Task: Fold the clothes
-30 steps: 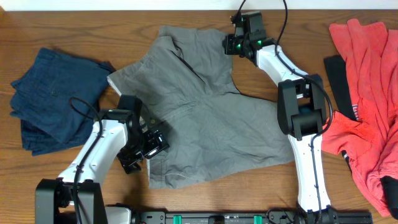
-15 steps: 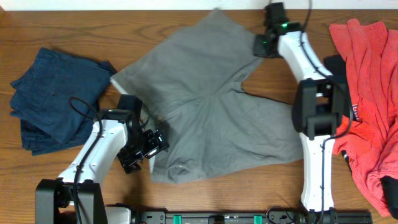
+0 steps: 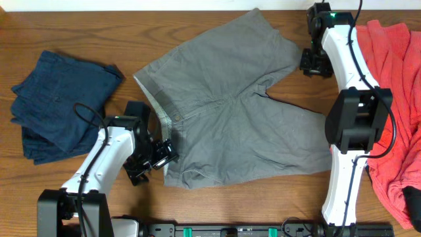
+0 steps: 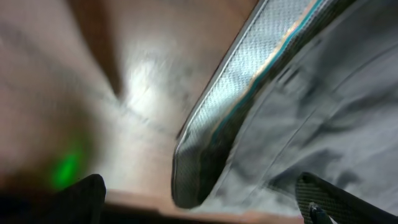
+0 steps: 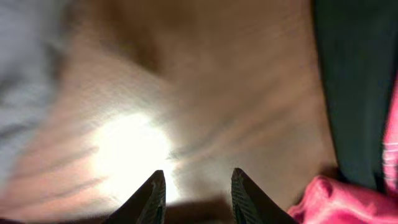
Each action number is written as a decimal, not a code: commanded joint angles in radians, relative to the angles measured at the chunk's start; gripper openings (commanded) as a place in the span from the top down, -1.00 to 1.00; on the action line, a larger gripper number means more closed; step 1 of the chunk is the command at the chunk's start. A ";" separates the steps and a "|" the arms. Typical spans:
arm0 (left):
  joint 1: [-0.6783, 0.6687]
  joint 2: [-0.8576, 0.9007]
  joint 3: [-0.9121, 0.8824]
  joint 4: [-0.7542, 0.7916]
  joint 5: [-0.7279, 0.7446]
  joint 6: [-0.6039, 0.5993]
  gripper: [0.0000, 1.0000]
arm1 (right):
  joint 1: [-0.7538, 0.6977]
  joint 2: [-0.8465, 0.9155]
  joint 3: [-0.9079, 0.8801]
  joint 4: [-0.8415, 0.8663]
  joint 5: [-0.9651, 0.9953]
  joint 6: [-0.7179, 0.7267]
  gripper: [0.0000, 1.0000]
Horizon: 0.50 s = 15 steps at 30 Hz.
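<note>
Olive-grey shorts (image 3: 223, 125) lie spread out; left fingers (image 4: 81, 199) and right fingers (image 5: 152, 196) both released.

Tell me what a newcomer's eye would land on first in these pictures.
The olive-grey shorts, spread flat across the middle of the wooden table, dominate the overhead view, with the left end effector at the near end of their waistband. Colour flanks them: a coral-red heap at the right edge, near the right end effector, and a navy blue garment at the left.
</note>
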 commanded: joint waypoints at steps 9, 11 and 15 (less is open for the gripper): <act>-0.003 0.004 -0.004 -0.132 0.072 0.062 -0.96 | -0.164 -0.186 -0.018 -0.184 -0.174 0.067 -0.08; -0.009 0.000 -0.004 -0.140 0.076 0.065 -0.97 | -0.179 -0.197 -0.025 -0.220 -0.195 0.049 -0.05; -0.064 -0.031 -0.020 -0.107 0.110 0.023 -0.89 | -0.179 -0.225 -0.043 -0.255 -0.200 0.008 -0.04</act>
